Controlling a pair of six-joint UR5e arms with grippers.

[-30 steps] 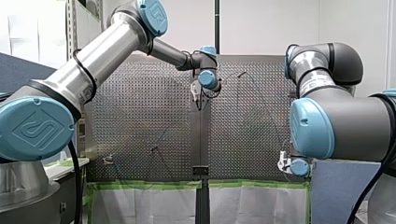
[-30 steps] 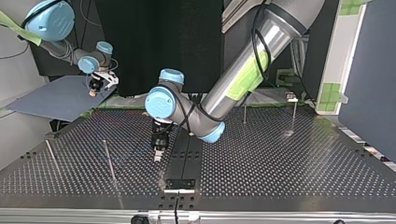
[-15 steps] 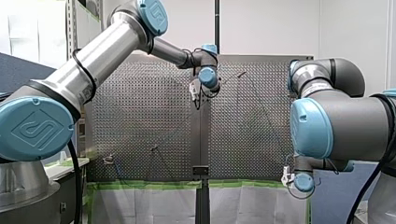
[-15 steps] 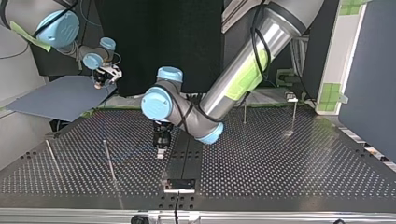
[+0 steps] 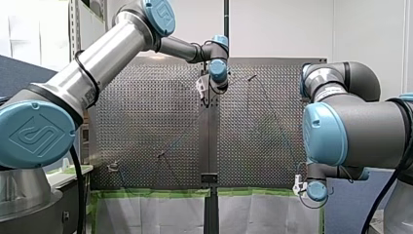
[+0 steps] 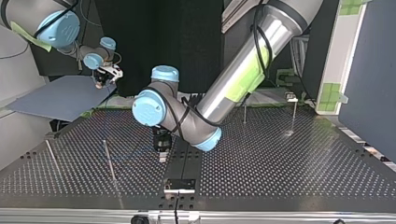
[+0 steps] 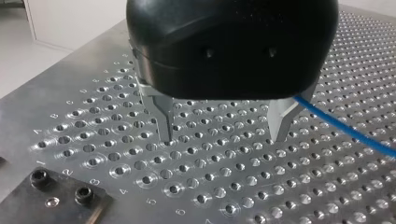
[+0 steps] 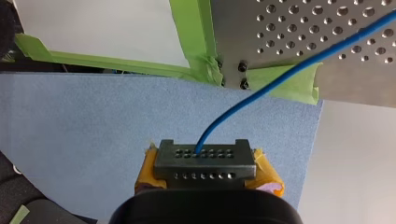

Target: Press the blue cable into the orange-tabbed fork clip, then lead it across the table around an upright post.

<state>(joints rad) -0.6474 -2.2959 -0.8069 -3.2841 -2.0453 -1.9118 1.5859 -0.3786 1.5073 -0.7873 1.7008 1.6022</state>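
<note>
Progress looks late: right end effector (image 8: 204,163) is clamped on the blue cable (image 8: 261,88) off the bench (image 8: 299,37) edge, left end effector (image 7: 222,133) hangs wide open and empty low over the bench, cable passing beside one finger, fork clip not made out, upright post (image 6: 109,161) already rounded.

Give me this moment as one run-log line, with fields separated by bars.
left end effector: open, empty, above perforated table | right end effector: shut on blue cable, over blue board
</note>
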